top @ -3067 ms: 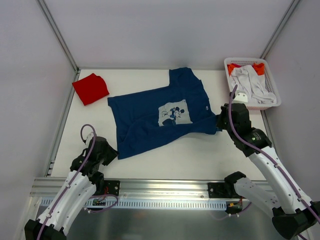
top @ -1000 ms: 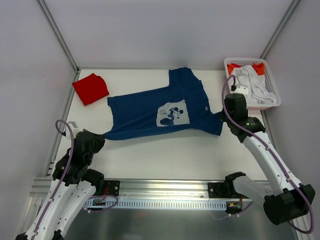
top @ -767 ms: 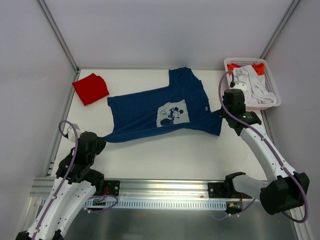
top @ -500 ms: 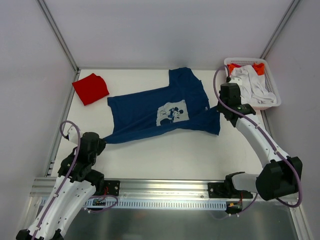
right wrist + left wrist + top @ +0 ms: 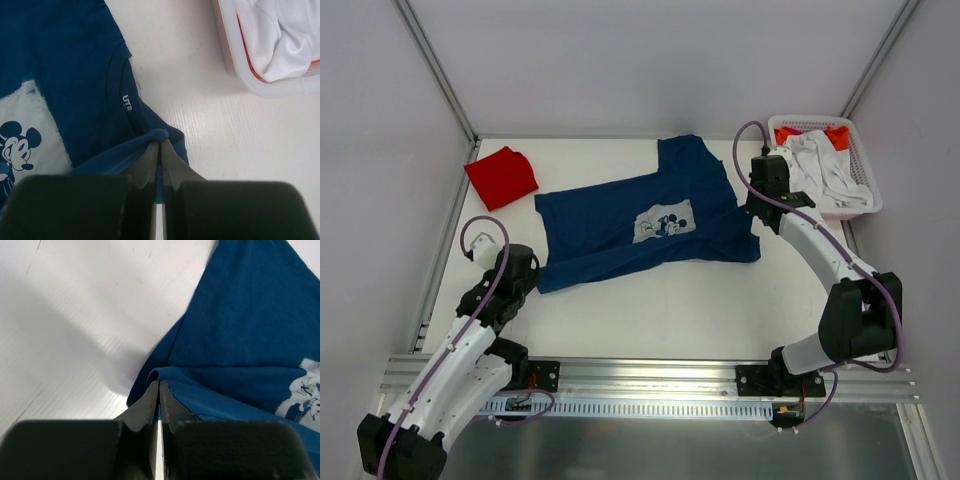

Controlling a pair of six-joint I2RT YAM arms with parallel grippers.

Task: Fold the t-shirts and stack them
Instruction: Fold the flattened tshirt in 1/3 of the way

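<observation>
Navy t-shirt (image 5: pixel 640 225), print up, is lying across the middle of the worktop (image 5: pixel 660 300), left gripper (image 5: pixel 159 386) and right gripper (image 5: pixel 161 146) each pinching one end of its near edge between closed fingers, likely for folding it lengthwise; folded red t-shirt (image 5: pixel 501 177) is waiting at the far-left corner.
</observation>
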